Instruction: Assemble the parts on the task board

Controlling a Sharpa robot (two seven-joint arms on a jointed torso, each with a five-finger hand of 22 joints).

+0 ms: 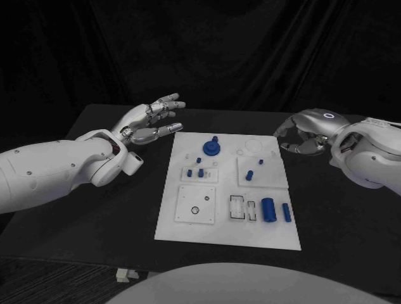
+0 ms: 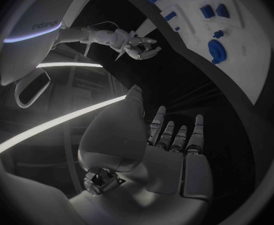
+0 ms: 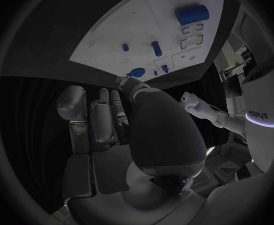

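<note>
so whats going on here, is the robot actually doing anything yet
Yes, both hands are moving. Both hands hang off the task board, holding nothing: the left hand is open beside the board's far left corner, the right hand hangs with fingers curled by its far right corner. The blue parts all sit untouched on the white board, among them a round knob at the far end, a fat cylinder and a thin pin near the front right. Assembly looks not to have started.

2 smooth white arms with silver robot hands (image 1: pixel 154 117), dark screw dots.
</note>
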